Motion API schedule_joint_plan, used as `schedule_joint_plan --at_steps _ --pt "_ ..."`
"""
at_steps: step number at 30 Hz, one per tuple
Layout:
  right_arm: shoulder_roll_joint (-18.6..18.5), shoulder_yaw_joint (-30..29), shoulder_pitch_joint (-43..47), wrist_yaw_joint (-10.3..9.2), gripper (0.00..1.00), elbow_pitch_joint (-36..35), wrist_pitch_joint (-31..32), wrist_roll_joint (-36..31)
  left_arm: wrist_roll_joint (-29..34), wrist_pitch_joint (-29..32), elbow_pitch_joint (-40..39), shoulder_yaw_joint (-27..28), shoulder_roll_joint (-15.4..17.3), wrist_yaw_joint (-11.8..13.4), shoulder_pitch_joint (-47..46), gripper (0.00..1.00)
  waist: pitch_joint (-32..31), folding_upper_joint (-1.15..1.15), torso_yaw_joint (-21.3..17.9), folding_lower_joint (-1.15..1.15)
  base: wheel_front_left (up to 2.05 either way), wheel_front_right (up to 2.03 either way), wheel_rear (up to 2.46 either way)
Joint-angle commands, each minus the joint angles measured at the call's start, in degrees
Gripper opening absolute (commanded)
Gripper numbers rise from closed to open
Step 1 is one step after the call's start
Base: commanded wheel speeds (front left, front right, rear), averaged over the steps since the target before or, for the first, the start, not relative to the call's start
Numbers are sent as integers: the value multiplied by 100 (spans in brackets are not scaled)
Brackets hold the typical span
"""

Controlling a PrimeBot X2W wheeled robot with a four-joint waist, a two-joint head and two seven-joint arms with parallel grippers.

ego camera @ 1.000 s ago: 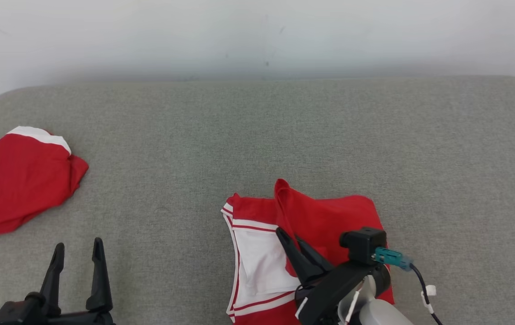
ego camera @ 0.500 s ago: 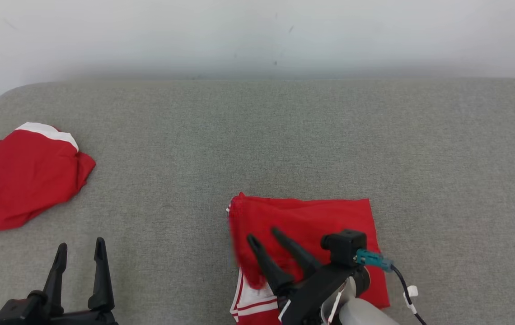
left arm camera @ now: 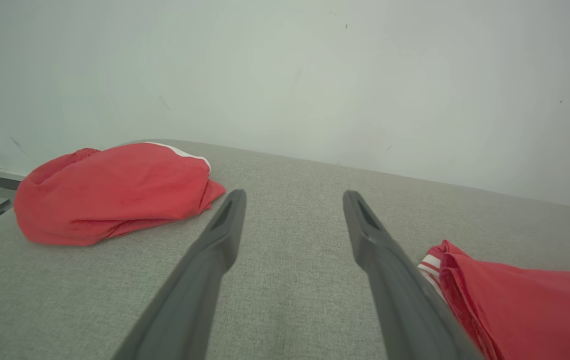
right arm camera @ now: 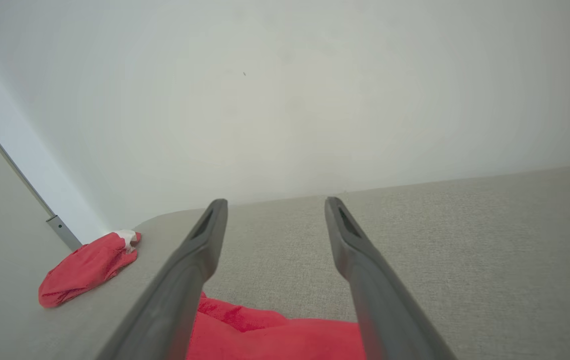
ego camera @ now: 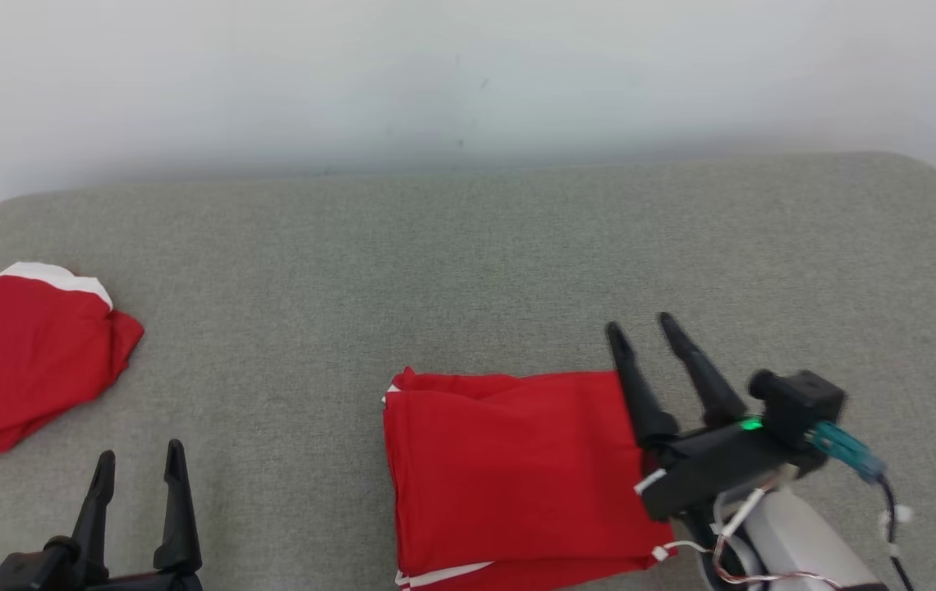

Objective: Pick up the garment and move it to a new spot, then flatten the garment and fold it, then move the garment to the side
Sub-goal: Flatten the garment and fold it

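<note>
The right pincer [ego camera: 640,325] no longer pinches anything. A second ago it is shut on a raised flap of cloth with a white panel showing beneath it. Now its two dark fingers stand wide apart and empty, and it sits out at the right-hand edge of the cloth with its tips over bare surface. The red fabric garment with white striped trim [ego camera: 509,468] lies just left of this pincer and beside its base on the grey fabric-covered bench [ego camera: 468,246]. It is a fairly neat rectangle: the white panel is covered, and only a thin stripe peeks out along the near edge. The fold therefore looks laid and released, and I judge that what remains is to carry the garment to the side. The left pincer [ego camera: 141,451] is also spread open and holds nothing, well apart from the garment on its right. A second crumpled red garment with a white band [ego camera: 25,353] rests farther left, beyond that pincer. The head camera has shifted too, so the bench itself has not moved.
</note>
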Motion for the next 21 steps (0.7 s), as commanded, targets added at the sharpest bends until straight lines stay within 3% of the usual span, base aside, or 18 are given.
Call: schedule_joint_plan --at_steps 1,10,21 --pt "-23 -81 112 -14 100 -72 -18 -53 34 -3 -15 25 -1 25 45 100 -65 0 -75 0 0 0 0" --pt "-51 -1276 1300 -14 100 -1068 -15 -857 58 -3 -123 -19 0 116 190 100 -213 0 -300 0 0 0 0" --pt "220 -1638 2246 -14 100 -1508 -16 -1440 358 -3 -97 29 19 80 379 100 -393 0 -418 0 0 0 0"
